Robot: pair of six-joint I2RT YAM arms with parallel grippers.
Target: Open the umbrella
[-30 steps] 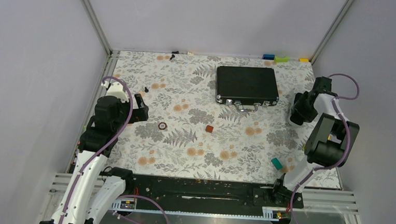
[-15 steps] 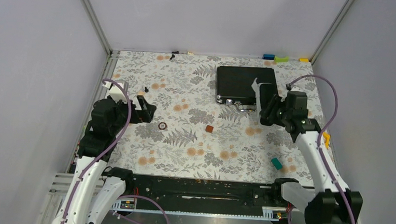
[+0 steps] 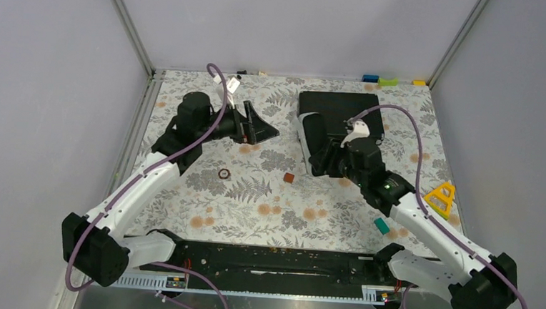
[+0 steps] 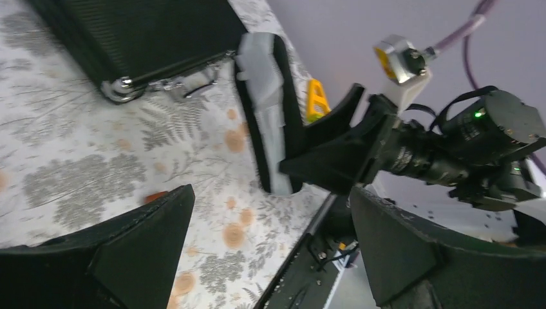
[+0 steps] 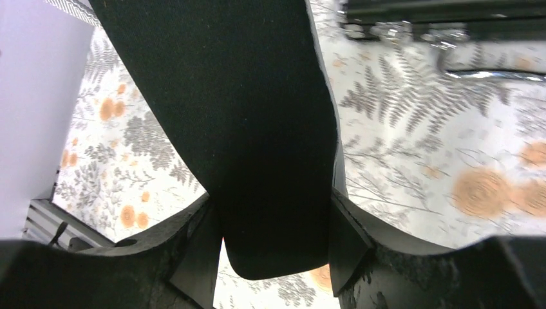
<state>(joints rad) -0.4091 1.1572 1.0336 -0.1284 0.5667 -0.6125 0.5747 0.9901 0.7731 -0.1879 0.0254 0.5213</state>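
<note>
While our right gripper (image 5: 273,248) clamps the black oval case (image 5: 244,116) | left gripper (image 4: 270,199) wide, empty | umbrella: we cannot place it.

The top external camera looks steeply down from above and behind over the whole table (image 3: 253,196). The left wrist camera faces low across it at the right gripper (image 4: 296,154), right of centre. The right wrist camera sits close, the black case (image 5: 257,129) filling its middle. All three share the briefcase (image 3: 340,114), upper frame.
</note>
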